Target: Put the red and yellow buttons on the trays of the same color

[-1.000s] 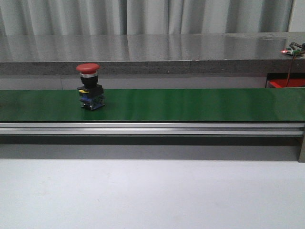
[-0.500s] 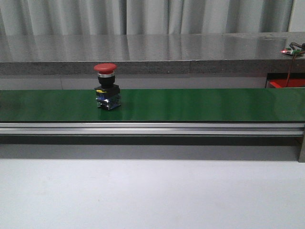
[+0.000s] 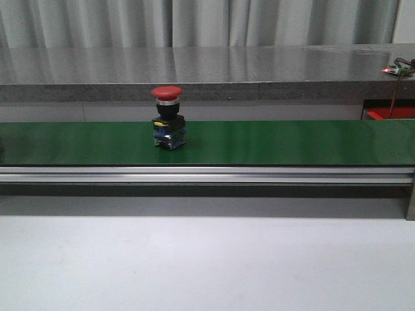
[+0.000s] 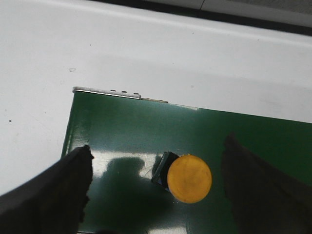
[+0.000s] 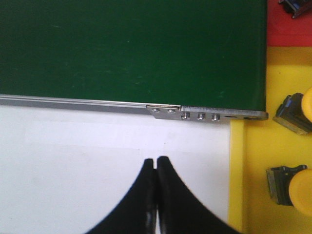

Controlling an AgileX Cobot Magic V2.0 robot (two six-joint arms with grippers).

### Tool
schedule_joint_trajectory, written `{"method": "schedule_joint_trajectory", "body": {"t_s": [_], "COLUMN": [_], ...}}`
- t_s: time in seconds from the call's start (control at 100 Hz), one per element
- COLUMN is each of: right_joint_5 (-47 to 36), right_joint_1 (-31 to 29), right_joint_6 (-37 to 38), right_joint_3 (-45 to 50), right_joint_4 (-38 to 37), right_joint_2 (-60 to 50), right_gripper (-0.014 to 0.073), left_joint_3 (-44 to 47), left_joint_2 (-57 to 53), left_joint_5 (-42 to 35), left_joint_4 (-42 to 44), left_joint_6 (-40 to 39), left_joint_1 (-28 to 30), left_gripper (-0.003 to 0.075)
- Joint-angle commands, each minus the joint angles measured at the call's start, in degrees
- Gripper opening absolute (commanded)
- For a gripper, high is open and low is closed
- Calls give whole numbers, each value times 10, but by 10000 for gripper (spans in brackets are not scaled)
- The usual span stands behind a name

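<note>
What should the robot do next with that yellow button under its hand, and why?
Probably keep raising the left gripper and leave the yellow button to ride the belt. Its jaws are open, one on each side of the button, which sits on the green belt untouched. The right gripper is shut over the white table beside the yellow tray, holding nothing.

One button (image 3: 168,118) stands upright on the conveyor belt (image 3: 272,142), left of the belt's middle; the belt runs left to right across the worktop (image 3: 207,259), with a raised ledge (image 3: 207,71) behind it; a second button (image 4: 187,178) sits on the belt near its end, between the spread fingers of the left claw (image 4: 156,195); two more buttons (image 5: 297,114) (image 5: 292,187) lie in a tray (image 5: 253,161) just beyond the belt's other end, beside the right claw (image 5: 156,168), whose fingers are pressed together over the worktop.
</note>
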Motion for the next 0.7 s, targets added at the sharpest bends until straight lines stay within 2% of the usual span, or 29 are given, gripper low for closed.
{"method": "schedule_joint_trajectory", "body": {"t_s": [0.0, 0.41, 0.69], "right_joint_5": [-20, -7, -9], "right_joint_1": [1, 1, 31], "right_joint_6": [-4, -5, -38], "right_joint_3": [-14, -14, -38], "right_joint_4": [8, 14, 33], "right_joint_2": [-11, -11, -8], "right_gripper": [-73, -73, -73], "left_joint_3": [-7, 108, 146], "left_joint_2": [-55, -221, -271], "left_joint_5": [-16, -44, -43], "left_joint_4": [-14, -24, -24], "left_joint_6": [0, 0, 0], "left_joint_1": [-8, -40, -67], "left_gripper": [473, 195, -12]}}
